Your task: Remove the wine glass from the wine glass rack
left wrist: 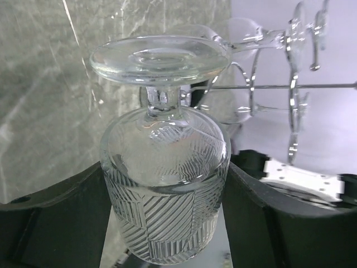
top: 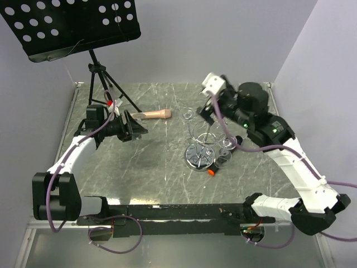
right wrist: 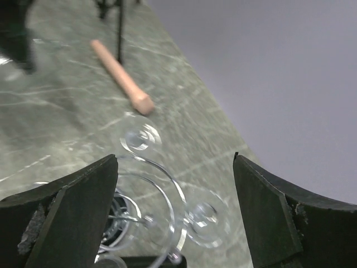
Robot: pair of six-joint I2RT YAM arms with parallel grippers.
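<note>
Rack: the wine glass rack [top: 196, 157], chrome wire on a shiny disc base, stands right of centre with other glasses [right wrist: 139, 137] hanging bowl-down.
Left pincer: the left gripper [top: 139, 129] is clamped on the bowl of the wine glass [left wrist: 165, 195], well left of the rack (already free of the wires).
Handling: probably best to keep a firm, gentle squeeze and lower it slowly onto the marble table [top: 167, 184].
Glass: clear and slick, with a cut-line bowl, short stem and round foot.
Right pincer: the right gripper [right wrist: 174, 167] is spread wide and empty above the rack's far side.

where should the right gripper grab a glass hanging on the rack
Likely the stem or bowl under the wire arms, from outside the rack: the glass hangs foot-up, so it should slide outward. The right gripper is open above.
</note>
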